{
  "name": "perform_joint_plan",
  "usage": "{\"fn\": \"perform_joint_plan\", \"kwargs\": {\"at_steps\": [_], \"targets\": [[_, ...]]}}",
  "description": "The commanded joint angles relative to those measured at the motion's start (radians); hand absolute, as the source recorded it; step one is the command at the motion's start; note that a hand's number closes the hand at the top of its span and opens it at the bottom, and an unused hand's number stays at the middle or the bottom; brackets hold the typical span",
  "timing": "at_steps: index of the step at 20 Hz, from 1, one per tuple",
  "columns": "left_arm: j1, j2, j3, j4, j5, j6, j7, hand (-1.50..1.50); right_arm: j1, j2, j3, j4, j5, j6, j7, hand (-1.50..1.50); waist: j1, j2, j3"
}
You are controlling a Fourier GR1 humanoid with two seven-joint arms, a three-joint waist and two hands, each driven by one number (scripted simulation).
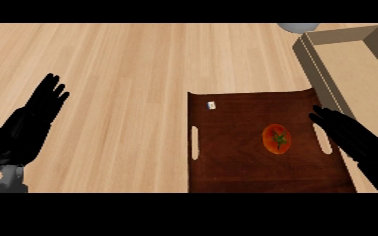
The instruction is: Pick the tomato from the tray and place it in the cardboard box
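A red tomato (277, 139) with a green stem lies on the dark brown tray (229, 150), right of the tray's middle. My right hand (347, 132) is open over the tray's right edge, fingers straight, a short gap to the right of the tomato and not touching it. The cardboard box (336, 62) stands at the upper right, its open inside facing up, beyond the tray's far right corner. My left hand (33, 120) rests open at the left edge, fingers up, far from the tray.
A small white tag (212, 105) lies near the tray's far left corner. A grey rounded object (297, 27) shows at the top edge beside the box. Light wood counter (125, 80) spreads left of the tray.
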Motion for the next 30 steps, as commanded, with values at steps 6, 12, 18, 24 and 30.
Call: {"fn": "perform_joint_plan", "kwargs": {"at_steps": [6, 12, 18, 24, 30], "targets": [[0.003, -0.063, 0.028, 0.001, -0.056, -0.038, 0.015, 0.0, -0.078, 0.098, 0.039, 0.001, 0.058, 0.188, 0.168, -1.5, -0.007, -0.001, 0.002], [0.047, -0.079, 0.077, -0.029, -0.08, -0.08, 0.039, 0.0, -0.048, 0.136, -0.011, 0.089, 0.121, 0.211, 0.046, -1.5, -0.007, -0.002, 0.002], [-0.02, -0.089, 0.15, 0.038, -0.086, -0.138, 0.048, 0.0, -0.069, 0.267, 0.074, 0.144, 0.271, 0.146, 0.009, -1.5, -0.009, -0.001, 0.002], [-0.033, -0.168, 0.119, 0.01, -0.167, -0.082, 0.079, 0.0, -0.086, 0.246, -0.027, 0.139, 0.258, 0.187, -0.093, -1.5, -0.011, -0.001, 0.002], [0.021, -0.167, 0.175, -0.038, -0.151, -0.165, 0.093, 0.0, -0.118, 0.329, 0.027, 0.193, 0.386, 0.206, -0.041, -1.5, -0.006, -0.001, 0.002]]}}
